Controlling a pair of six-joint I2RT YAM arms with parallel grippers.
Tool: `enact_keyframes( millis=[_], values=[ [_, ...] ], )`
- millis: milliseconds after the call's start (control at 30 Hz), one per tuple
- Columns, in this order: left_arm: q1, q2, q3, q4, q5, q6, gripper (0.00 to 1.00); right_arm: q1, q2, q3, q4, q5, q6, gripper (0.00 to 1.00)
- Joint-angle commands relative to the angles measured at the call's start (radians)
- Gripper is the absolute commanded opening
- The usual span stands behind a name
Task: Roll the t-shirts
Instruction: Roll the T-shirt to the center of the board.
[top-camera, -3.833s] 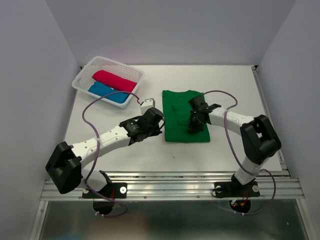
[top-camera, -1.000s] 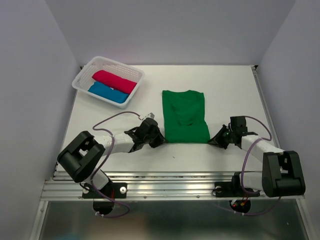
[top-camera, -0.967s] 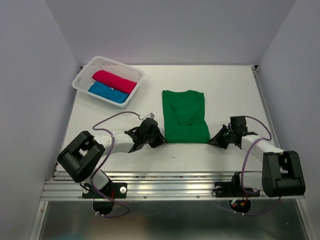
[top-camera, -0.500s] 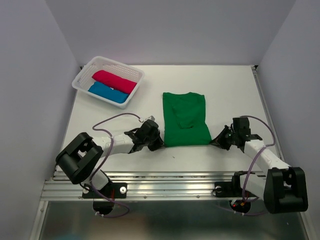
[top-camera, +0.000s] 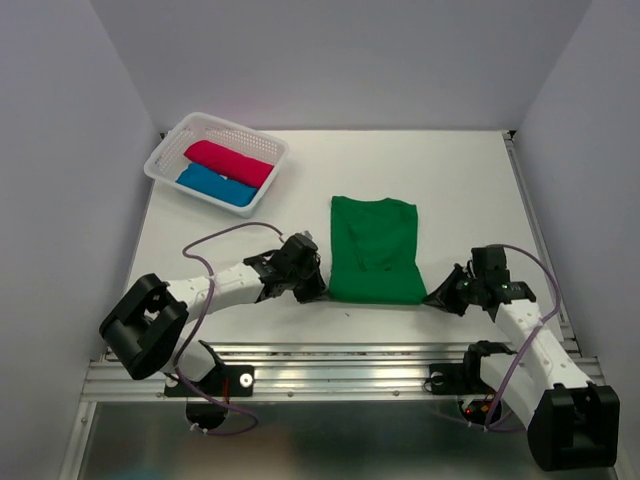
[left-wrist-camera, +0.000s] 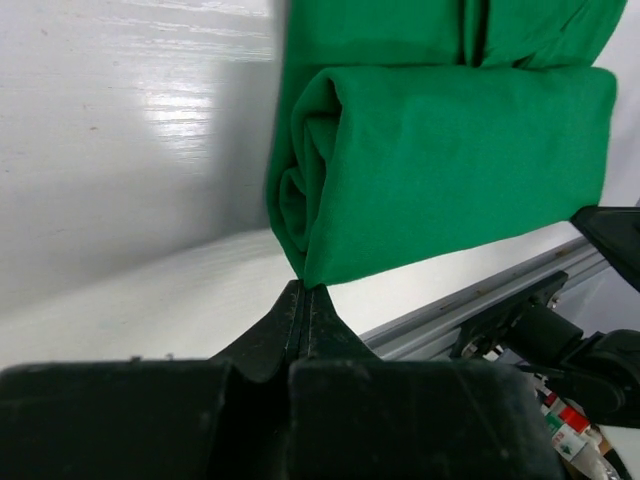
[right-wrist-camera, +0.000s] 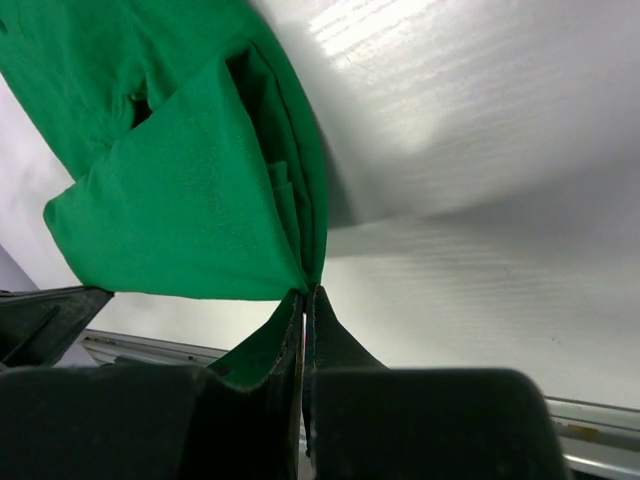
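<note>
The green t-shirt lies folded lengthwise in the middle of the table, its near hem curled into the start of a roll. My left gripper is shut on the hem's left corner, where the rolled green t-shirt shows in the left wrist view just beyond my left gripper. My right gripper is shut on the hem's right corner; in the right wrist view the green t-shirt bunches at my right gripper. A rolled crimson-pink t-shirt and a rolled blue t-shirt lie in the basket.
The white perforated basket stands at the back left of the table. The metal rail runs along the near edge, close behind both grippers. Grey walls close in the left, right and far sides.
My right gripper left the shirt's middle and my left gripper its left edge; both came to its near corners and shut on the hem. In the last second they drew the shirt toward the near edge and the hem curled up.
</note>
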Motion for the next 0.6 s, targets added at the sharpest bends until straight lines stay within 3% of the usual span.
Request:
enact_keyframes(
  millis=[0, 567],
  values=[
    [-0.002, -0.038, 0.070, -0.119, -0.002, -0.018, 0.00, -0.005, -0.009, 0.058, -0.074, 0.027, -0.012, 0.01],
    [0.032, 0.048, 0.250, -0.306, 0.097, -0.019, 0.00, -0.005, 0.087, 0.200, -0.100, 0.090, -0.018, 0.01]
  ],
)
